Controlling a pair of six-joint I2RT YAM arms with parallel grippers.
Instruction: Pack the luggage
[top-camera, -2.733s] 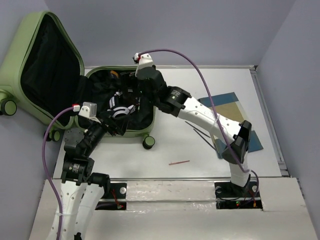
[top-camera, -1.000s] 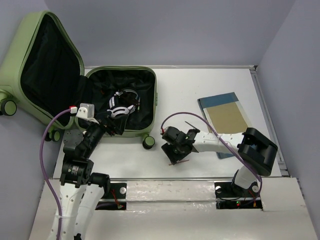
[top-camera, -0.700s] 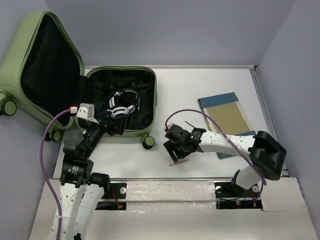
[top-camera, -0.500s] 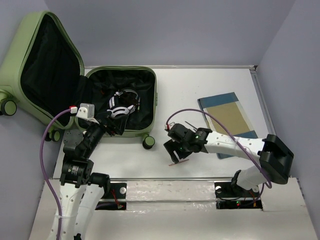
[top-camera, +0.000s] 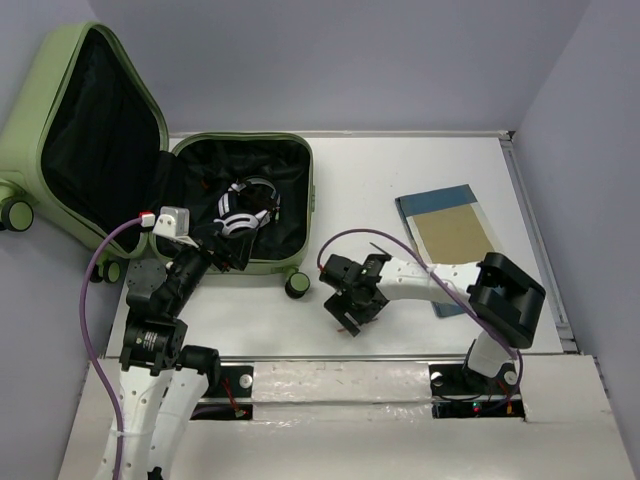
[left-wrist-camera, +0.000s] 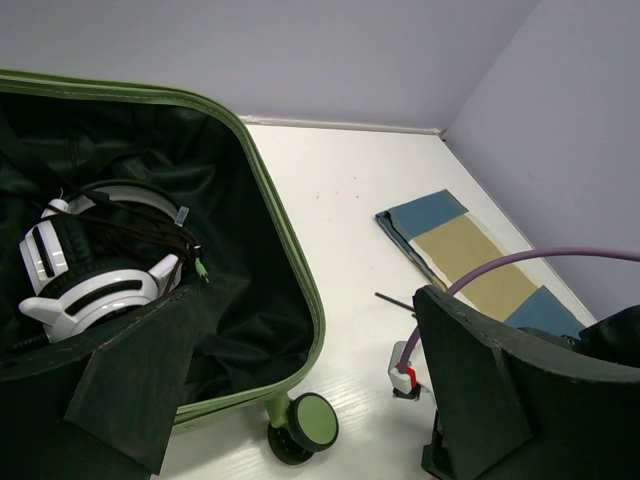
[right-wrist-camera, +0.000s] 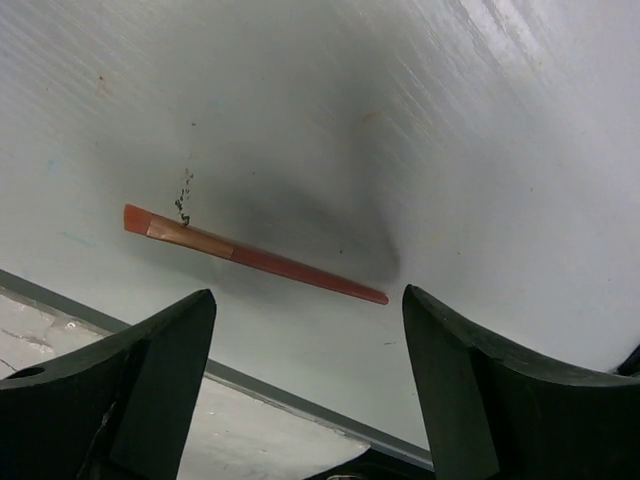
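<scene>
Right wrist view: the thin red stick lies flat on the table just below the right tool, long axis running nearly finger to finger across its wide-open, empty jaws, with the open luggage well apart toward the left arm.

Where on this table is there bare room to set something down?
Bare table lies in the far middle, between the luggage and the blue-and-tan folded piece. Crowded: the near edge, where the right pincer hovers over the red stick.
</scene>
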